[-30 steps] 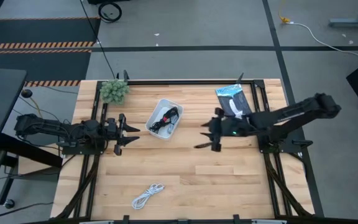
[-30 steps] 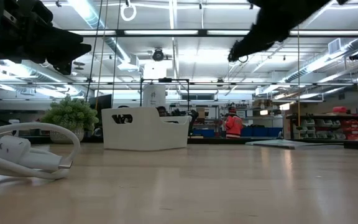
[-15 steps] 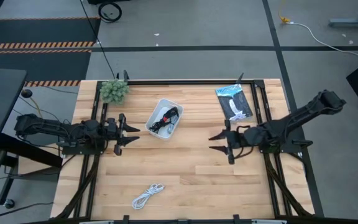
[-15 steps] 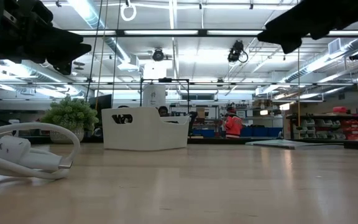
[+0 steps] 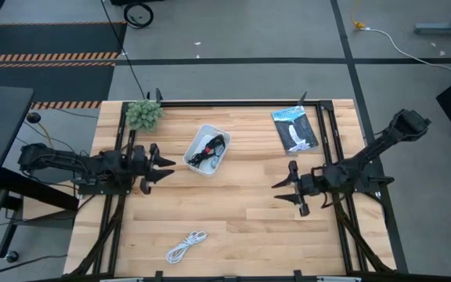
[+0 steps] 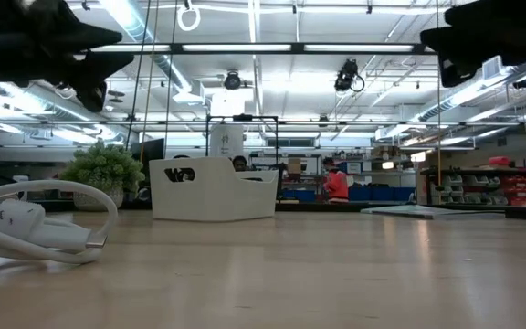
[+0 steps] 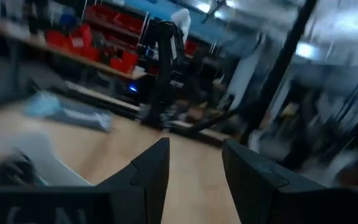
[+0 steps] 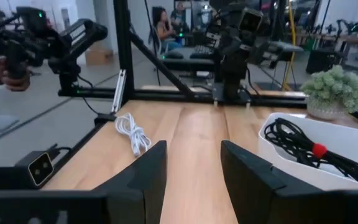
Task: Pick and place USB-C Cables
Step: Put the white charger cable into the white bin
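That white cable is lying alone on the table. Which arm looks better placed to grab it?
Probably the left: its open end effector sits nearer the white cable than the right end effector, also open and empty.

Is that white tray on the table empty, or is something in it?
Not empty. The white tray holds black cables, one bundle with a red band.

Plant point(image 5: 144, 114), tray point(image 5: 196, 139), seemingly blue-white packet point(image 5: 294, 129) on table point(image 5: 249, 219).

Desk point(image 5: 241, 211): light wood planks, smooth satin sheen. Tray point(image 5: 200, 142): white matt plastic. Packet point(image 5: 294, 129): glossy.
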